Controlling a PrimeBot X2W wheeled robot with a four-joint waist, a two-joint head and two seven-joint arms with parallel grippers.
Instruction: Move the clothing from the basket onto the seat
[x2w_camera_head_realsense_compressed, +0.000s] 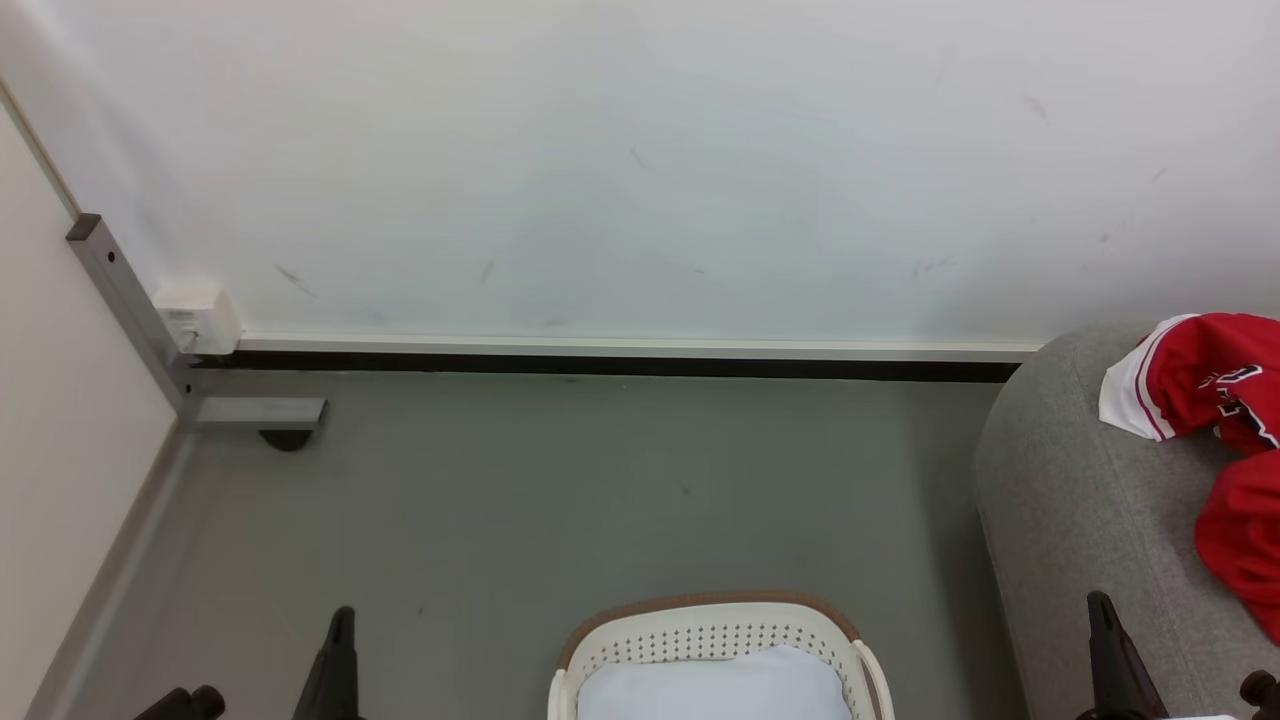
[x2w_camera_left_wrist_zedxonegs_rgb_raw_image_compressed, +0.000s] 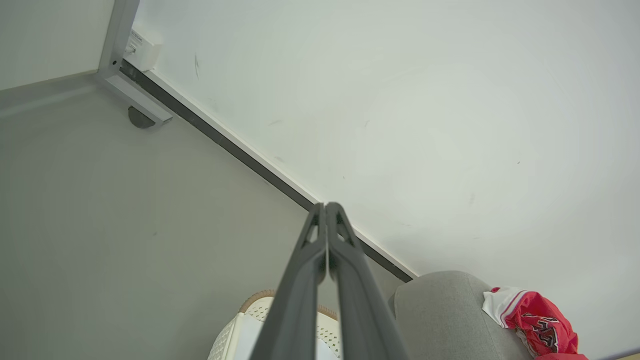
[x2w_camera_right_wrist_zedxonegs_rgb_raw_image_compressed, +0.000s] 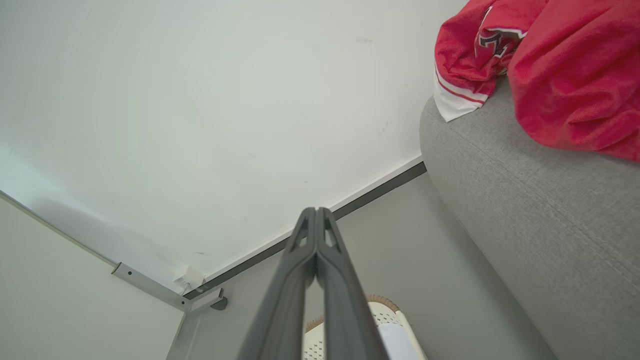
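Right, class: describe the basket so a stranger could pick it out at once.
Start at the big grey seat by the white wall. On the grey floor to its left stands the basket. It is cream perforated plastic with a brown rim and a white pad inside, unlike the red clothing on the seat.

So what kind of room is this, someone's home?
Likely a bare test corner, not a lived-in home: plain white wall panel, cream perforated plastic laundry basket, rounded grey fabric seat holding red clothing.
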